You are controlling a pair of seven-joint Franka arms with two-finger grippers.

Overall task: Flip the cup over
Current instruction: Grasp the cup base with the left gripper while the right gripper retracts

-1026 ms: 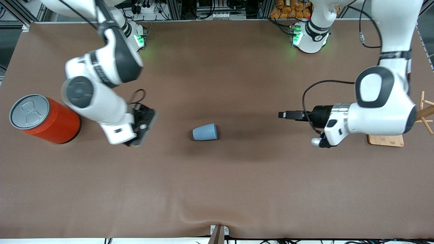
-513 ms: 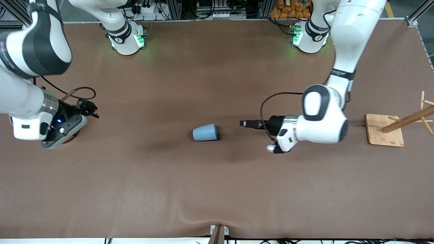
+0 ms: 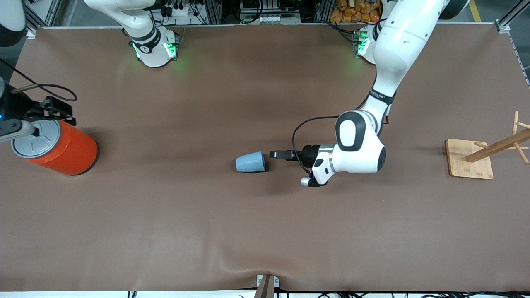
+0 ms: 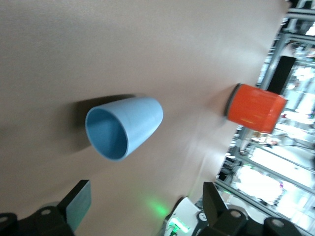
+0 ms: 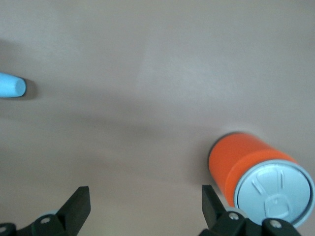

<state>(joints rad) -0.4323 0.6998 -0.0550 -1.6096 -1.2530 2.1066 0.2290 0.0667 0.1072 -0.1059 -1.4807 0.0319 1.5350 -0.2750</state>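
The light-blue cup (image 3: pixel 250 162) lies on its side in the middle of the table, its darker mouth turned toward the left arm's end. My left gripper (image 3: pixel 274 155) is higher than that mouth and a short gap from it, fingers open and empty. In the left wrist view the cup (image 4: pixel 123 127) faces the camera mouth-first, ahead of my left gripper (image 4: pixel 145 201). My right gripper (image 3: pixel 58 112) hovers open by the orange can at the right arm's end. In the right wrist view the right gripper (image 5: pixel 143 199) is spread over the table and the orange can, and the cup (image 5: pixel 11 85) shows small at the picture's edge.
An orange can (image 3: pixel 58 147) with a grey pull-tab lid stands at the right arm's end; the can (image 5: pixel 256 174) also shows in the right wrist view. A wooden peg rack on a square base (image 3: pixel 470 159) stands at the left arm's end. A brown mat (image 3: pixel 265 231) covers the table.
The left arm has swept from its end of the table in toward the cup's mouth. The right arm has swung away from the middle to above the orange can. The cup has not moved.
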